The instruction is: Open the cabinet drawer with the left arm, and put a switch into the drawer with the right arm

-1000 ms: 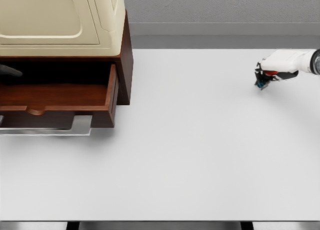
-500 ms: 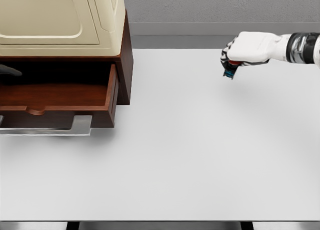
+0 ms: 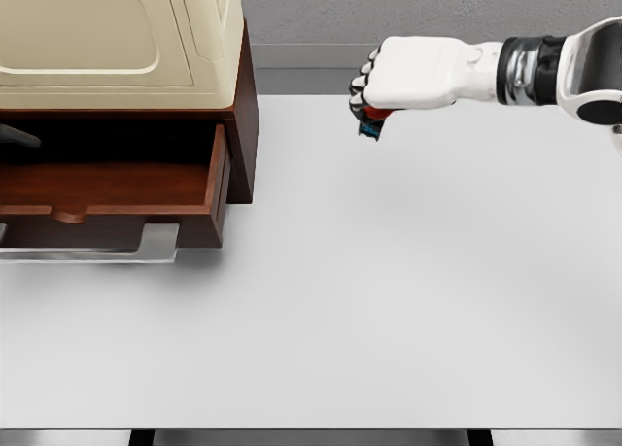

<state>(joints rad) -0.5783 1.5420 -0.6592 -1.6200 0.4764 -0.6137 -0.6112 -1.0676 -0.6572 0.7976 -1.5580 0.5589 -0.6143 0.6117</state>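
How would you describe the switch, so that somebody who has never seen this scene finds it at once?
Start at the white table and follow the white arm coming in from the right to the right hand. The switch is the small red and blue piece under its curled fingers, the only coloured thing above the tabletop.

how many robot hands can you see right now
1 clearly: the right hand, above the table's far edge, gripping the switch. A dark shape at the left edge by the open drawer may be the left.
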